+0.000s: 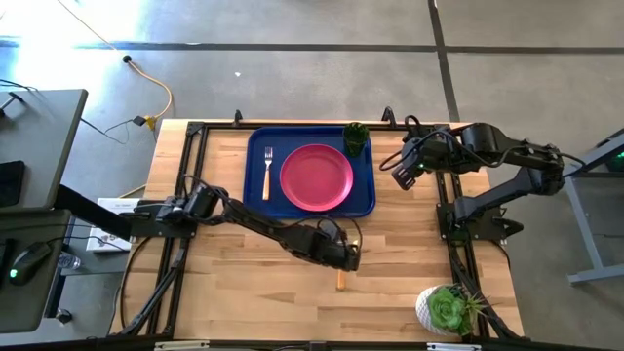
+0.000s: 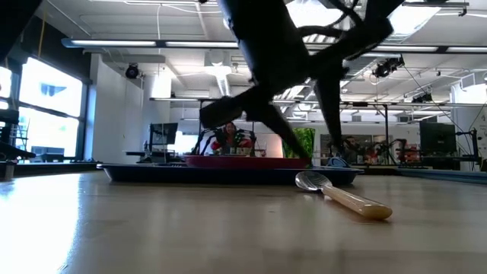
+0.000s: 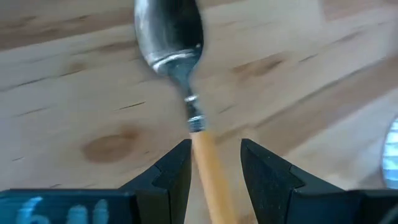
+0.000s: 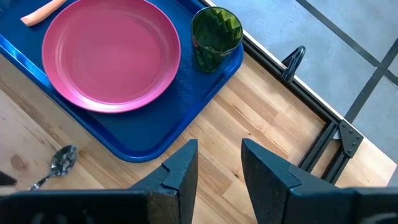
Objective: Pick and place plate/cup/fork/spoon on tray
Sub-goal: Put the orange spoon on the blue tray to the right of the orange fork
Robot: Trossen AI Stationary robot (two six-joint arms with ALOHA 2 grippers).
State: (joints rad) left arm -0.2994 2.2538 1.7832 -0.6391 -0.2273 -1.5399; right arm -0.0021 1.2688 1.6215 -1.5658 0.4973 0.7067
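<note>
I've got the left pincer (image 3: pixel 214 168) hanging open astride the spoon (image 3: pixel 180 68) on the wood tabletop (image 1: pixel 409 283), right pincer (image 4: pixel 219 165) open and empty, workshop behind.

Plate (image 1: pixel 316 176), fork (image 1: pixel 267 172), cup (image 1: pixel 355 137) (corner) on tray (image 1: pixel 255 200); spoon (image 2: pixel 342 195) apparently flat on table.

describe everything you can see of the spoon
The spoon has a silver metal bowl and a slim orange-tan handle that looks like plastic. It lies flat on the wooden table, just off the blue tray's near edge, its bowl toward the tray. The left gripper is over it, open fingers straddling the handle without clearly pinching it. Only the table visibly touches it.
</note>
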